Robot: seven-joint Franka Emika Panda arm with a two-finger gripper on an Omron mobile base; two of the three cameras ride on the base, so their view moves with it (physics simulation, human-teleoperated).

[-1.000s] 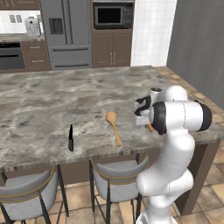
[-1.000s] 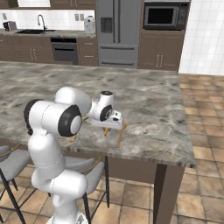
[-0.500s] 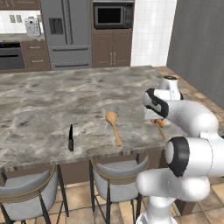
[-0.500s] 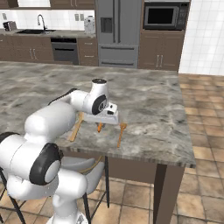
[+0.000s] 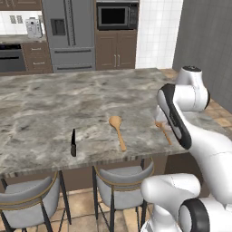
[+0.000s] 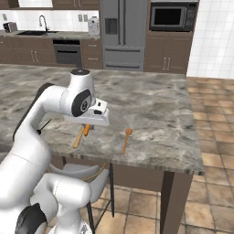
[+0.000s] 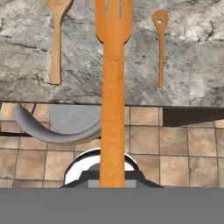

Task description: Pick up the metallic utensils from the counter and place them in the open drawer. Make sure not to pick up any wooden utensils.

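Observation:
My gripper is shut on the thin orange fork, held well above the marbled counter near its front edge. In the hand view the fork runs up the middle, tines at the top, over the counter edge and the floor. The tan wooden spoon lies on the counter, just left of the fork in the right base view. The black knife lies further left near the front edge. The open drawer is out of view.
A small orange-brown spoon with a hole in its bowl lies on the counter right of the gripper. Two grey stools stand under the counter's front edge. My own bulky arm covers the counter's right end.
The arm has swung round, its elbow moving toward the cameras. The hand lifted the fork and drew it back toward my base. Knife and spoons lie as before.

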